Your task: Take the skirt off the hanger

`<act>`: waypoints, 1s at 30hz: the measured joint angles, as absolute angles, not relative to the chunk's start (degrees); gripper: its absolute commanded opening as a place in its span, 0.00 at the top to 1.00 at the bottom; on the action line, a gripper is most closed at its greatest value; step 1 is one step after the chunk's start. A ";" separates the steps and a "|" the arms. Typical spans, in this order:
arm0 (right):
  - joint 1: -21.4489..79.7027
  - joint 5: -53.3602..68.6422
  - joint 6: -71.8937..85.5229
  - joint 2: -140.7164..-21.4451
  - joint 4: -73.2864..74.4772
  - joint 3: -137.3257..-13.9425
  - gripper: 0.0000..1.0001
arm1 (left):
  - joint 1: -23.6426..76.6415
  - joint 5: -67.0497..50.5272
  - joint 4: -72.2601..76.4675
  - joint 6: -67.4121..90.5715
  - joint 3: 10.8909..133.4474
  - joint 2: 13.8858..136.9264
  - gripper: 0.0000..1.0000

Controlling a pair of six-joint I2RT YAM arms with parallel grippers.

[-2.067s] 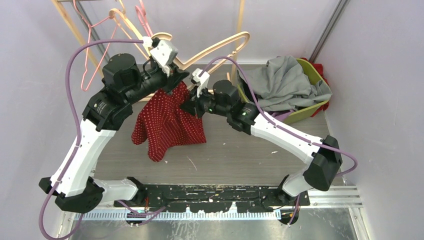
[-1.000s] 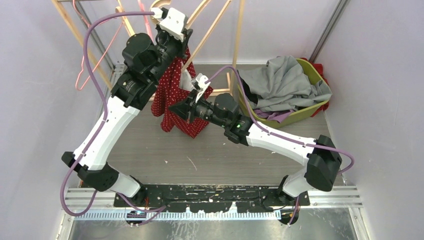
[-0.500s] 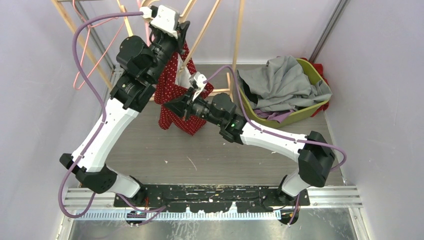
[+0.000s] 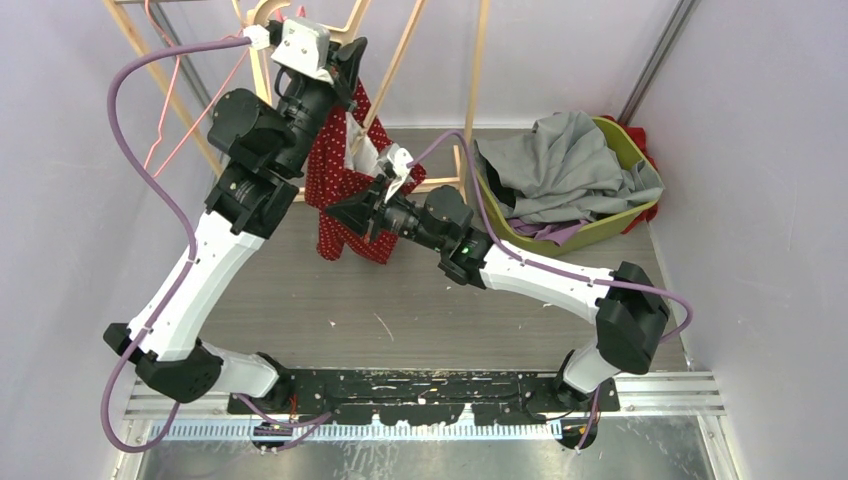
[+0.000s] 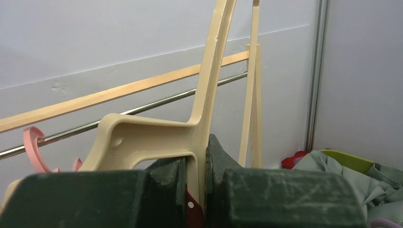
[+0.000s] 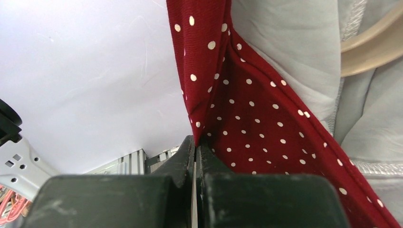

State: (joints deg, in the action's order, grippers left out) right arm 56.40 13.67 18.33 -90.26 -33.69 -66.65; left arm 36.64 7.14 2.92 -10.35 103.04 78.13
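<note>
Top external view.
Operator: Locate the skirt (image 4: 335, 175).
Inspector: Hanging on the hanger (image 4: 398, 62), above the surface, between both arms.
Left wrist view.
Inspector: Left jaws clamped on the hanger's (image 5: 142, 137) beige arm.
Right wrist view.
Inspector: Right jaws pinched together on a skirt (image 6: 252, 128) fold.
Operator: Hazard?
Inspector: Thin pinch may slip under pull; fabric may snag on the hanger.
Operator: Appearance?
Inspector: Red, white-dotted, pale lining exposed.
</note>
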 measured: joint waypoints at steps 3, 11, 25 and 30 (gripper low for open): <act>56.40 13.78 18.26 -90.30 -33.61 -66.70 0.99 | 36.64 6.79 3.97 -9.67 102.04 77.62 0.97; 56.58 15.77 18.09 -90.28 -30.55 -67.16 0.99 | 36.62 5.74 9.23 -9.43 101.45 76.58 0.80; 58.76 18.63 16.82 -97.95 -1.26 -58.59 0.99 | 36.62 4.23 28.64 -9.43 108.18 69.76 1.00; 52.77 11.81 14.00 -90.06 3.62 -59.90 0.99 | 36.62 4.40 21.65 -9.45 108.05 69.14 1.00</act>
State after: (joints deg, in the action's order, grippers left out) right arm 52.77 11.81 14.00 -90.06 3.62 -59.90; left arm 36.62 4.40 21.65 -9.45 108.05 69.14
